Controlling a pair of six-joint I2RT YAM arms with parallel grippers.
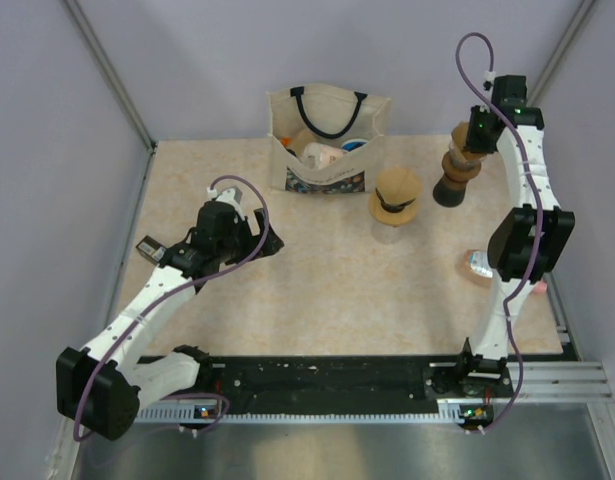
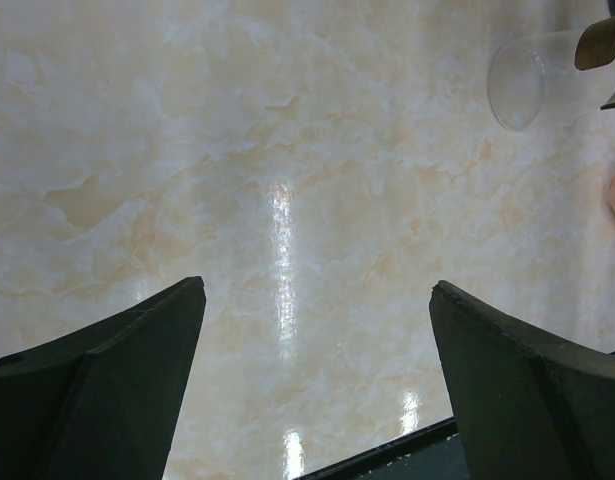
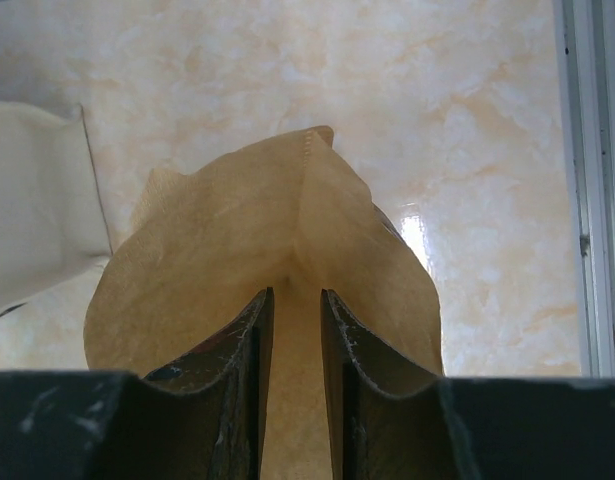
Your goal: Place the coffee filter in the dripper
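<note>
right gripper (image 3: pixel 295 295): closing on coffee filter (image 3: pixel 207 250) | left gripper (image 2: pixel 317 283): held wide, empty | risk: thin paper could be crushed or dropped, caused by narrow fold pinch

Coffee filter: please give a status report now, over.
Left hand open, empty. Right hand closing on coffee filter, raised off table. Grinder stands close by.

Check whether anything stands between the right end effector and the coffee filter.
Nothing visible does. In the right wrist view, the right end effector has its two fingers nearly together on a raised fold of the coffee filter. The paper is directly at its fingers, and no other object lies between them.
</note>
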